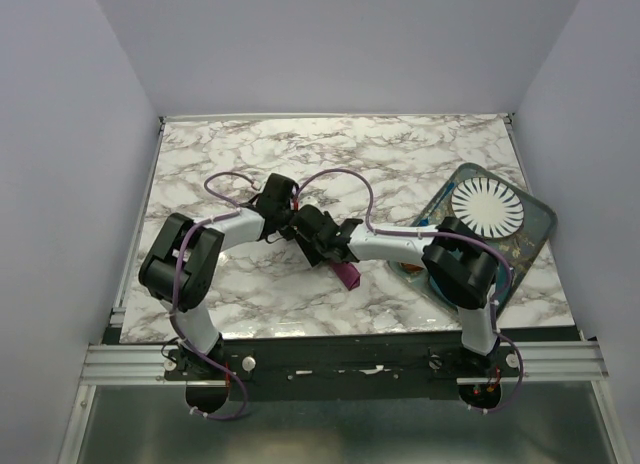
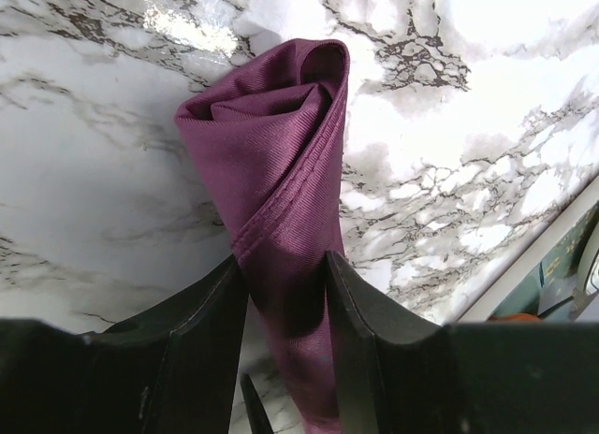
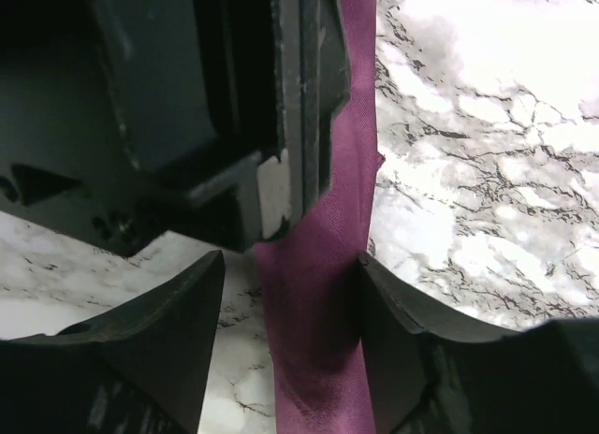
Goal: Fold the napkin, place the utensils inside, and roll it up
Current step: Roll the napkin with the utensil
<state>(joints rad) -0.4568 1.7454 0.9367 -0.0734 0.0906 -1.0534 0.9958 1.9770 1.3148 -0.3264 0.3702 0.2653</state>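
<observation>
I find the napkin (image 2: 271, 144) made up as a tight roll lying flat on the marble worktop (image 1: 400, 154), around the middle and somewhat toward the near edge; in the top view only a short plum end of it shows beneath the two wrists, which meet above it.

Left jaws: closed part-way onto the roll; both fingers (image 2: 220, 322) bear against the cloth, one on each flank; the spiralled end of the roll points away from the wrist camera.

Right jaws: open wider than the roll and straddling it; the finger at the right of that wrist view (image 3: 388, 331) touches the cloth; the other stands off, with a strip of marble showing between; nothing is gripped there.

In the right wrist view, the black body of the left jaws sits just ahead, on the same roll.

A tray (image 1: 540, 234) carrying a white plate (image 1: 487, 206) lies at the right side of the worktop, well apart from the napkin.
</observation>
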